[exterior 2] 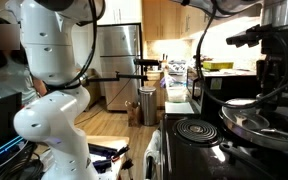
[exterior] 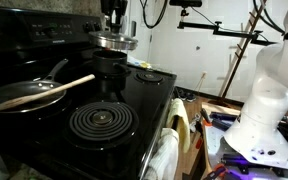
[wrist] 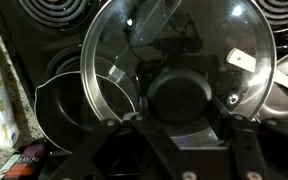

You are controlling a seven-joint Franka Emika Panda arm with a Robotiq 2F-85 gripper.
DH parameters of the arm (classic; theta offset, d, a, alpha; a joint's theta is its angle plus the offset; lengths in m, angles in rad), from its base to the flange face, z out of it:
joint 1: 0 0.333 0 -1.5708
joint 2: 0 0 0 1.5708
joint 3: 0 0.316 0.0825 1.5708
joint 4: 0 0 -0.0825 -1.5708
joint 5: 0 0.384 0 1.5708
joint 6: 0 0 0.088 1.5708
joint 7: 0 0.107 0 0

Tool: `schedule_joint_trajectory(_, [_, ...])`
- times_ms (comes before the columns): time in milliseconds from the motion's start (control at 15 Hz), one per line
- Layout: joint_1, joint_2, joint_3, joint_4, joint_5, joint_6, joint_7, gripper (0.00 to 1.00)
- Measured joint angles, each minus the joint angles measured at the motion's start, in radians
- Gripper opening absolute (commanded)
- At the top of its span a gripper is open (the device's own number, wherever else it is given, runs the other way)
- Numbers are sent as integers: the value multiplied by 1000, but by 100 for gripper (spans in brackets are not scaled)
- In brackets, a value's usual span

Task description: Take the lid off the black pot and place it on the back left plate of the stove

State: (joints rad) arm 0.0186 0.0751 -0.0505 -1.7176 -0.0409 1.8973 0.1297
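Note:
The glass lid [wrist: 184,60] has a steel rim and a black knob [wrist: 184,97]. My gripper [wrist: 184,120] is shut on the knob, one finger on each side. In an exterior view the lid [exterior: 115,42] hangs level just above the black pot [exterior: 109,66] at the back of the stove, with the gripper [exterior: 114,28] over it. In the wrist view the open pot [wrist: 69,115] shows through and beside the lid, offset to the left. I cannot tell which plate is the back left one.
A frying pan [exterior: 29,95] with a wooden spoon [exterior: 59,88] across it sits at the back of the black stove. A bare coil plate [exterior: 102,121] lies beside it, also seen in an exterior view [exterior 2: 194,128]. A smaller plate [exterior: 150,76] lies at the front.

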Motion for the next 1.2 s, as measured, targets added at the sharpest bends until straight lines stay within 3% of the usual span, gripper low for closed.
schedule_joint_trajectory(333, [15, -12, 37, -29, -2, 3, -5, 34])
schedule_joint_trajectory(1133, [174, -116, 226, -233, 23, 126, -3, 34])
schedule_joint_trajectory(1200, [184, -121, 236, -256, 35, 152, -3, 59])
